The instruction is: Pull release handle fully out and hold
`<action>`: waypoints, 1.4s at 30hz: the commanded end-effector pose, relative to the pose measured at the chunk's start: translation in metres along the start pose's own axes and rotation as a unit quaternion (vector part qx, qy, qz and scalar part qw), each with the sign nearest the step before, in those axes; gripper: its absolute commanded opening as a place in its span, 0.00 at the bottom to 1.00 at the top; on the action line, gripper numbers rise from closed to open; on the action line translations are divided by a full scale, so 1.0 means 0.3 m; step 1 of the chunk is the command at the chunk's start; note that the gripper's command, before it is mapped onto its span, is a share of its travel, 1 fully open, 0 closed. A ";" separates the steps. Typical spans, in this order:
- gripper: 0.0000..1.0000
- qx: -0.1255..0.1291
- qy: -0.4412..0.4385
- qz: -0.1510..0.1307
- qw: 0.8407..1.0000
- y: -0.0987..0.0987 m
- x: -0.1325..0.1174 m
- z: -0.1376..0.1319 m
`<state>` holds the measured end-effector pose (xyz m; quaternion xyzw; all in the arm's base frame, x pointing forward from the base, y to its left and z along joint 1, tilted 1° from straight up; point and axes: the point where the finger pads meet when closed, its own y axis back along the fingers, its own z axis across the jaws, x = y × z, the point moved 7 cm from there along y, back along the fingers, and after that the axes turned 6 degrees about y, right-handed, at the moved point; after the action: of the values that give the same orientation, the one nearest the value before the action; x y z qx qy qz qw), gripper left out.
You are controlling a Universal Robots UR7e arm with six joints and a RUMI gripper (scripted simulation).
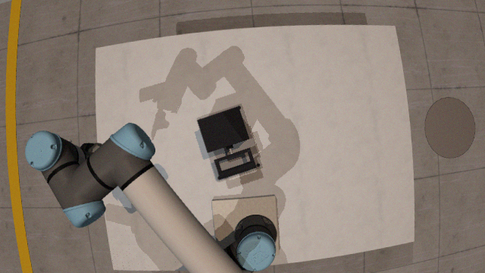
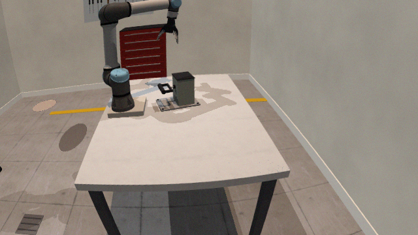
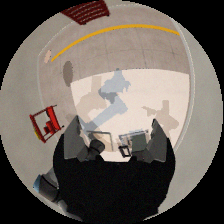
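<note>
Release handle (image 2: 164, 88) (black loop) juts from grey box (image 2: 183, 88) on table (image 2: 183, 156) | gripper (image 2: 168, 35) high above, spread wide, empty
</note>
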<state>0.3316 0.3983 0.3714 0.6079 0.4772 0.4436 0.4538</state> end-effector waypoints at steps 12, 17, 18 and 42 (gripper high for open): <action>1.00 0.027 0.014 0.021 0.999 -0.159 -0.070 -0.053; 1.00 0.037 0.019 0.028 0.999 -0.220 -0.097 -0.078; 1.00 0.039 0.020 0.029 0.999 -0.233 -0.103 -0.083; 1.00 0.020 0.051 0.036 0.998 -0.285 -0.364 -0.053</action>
<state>0.2770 0.3336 0.2743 0.6245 0.4857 0.4660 0.3961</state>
